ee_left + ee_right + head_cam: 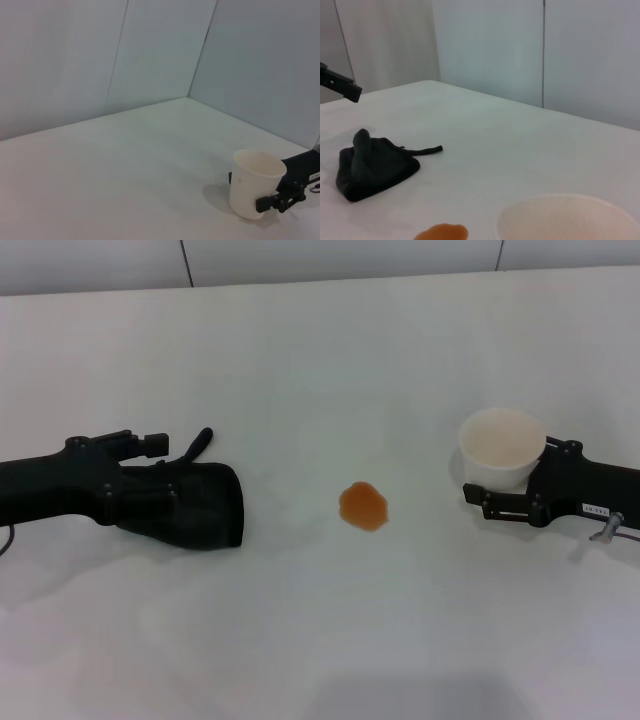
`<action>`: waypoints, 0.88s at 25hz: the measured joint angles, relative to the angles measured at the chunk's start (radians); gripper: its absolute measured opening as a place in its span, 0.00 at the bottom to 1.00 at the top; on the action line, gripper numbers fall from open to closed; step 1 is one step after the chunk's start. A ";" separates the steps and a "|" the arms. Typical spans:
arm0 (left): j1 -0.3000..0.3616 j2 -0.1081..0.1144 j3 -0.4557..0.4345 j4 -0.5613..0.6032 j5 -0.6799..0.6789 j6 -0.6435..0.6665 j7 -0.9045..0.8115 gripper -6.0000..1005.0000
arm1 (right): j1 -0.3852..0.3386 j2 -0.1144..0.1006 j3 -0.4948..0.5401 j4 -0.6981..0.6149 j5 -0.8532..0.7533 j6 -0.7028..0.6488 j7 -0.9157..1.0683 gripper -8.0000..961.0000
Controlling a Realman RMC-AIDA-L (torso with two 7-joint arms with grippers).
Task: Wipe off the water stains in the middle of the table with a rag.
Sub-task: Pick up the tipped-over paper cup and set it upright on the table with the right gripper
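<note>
The orange water stains [363, 507] form one small blot in the middle of the white table [330, 640]; they also show in the right wrist view [442, 232]. The black rag [215, 512] lies left of the blot, its thin tab pointing away. My left gripper [168, 472] stands open over the rag's left part. The right wrist view shows the rag [374, 165] lying free on the table, with one left finger [340, 84] well above it. My right gripper [505, 478] is shut on a white paper cup [502, 445] to the right of the blot.
The paper cup [254, 187] stands upright on the table with a right gripper finger [275, 200] against its side. Pale walls rise behind the table's far edge [320, 280].
</note>
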 joint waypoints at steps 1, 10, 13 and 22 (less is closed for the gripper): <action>0.000 0.000 0.000 0.000 0.000 0.000 0.000 0.87 | 0.000 0.000 0.000 0.000 0.000 0.000 0.000 0.86; 0.002 -0.002 0.000 0.000 0.000 0.000 0.000 0.87 | -0.008 0.001 -0.001 -0.030 -0.051 -0.009 0.052 0.91; 0.002 -0.002 0.000 0.000 0.000 0.000 0.000 0.87 | -0.018 0.001 0.002 -0.073 -0.107 -0.012 0.108 0.91; 0.004 0.000 0.000 0.000 0.000 0.000 0.000 0.87 | -0.099 -0.006 0.002 -0.201 -0.140 -0.045 0.161 0.91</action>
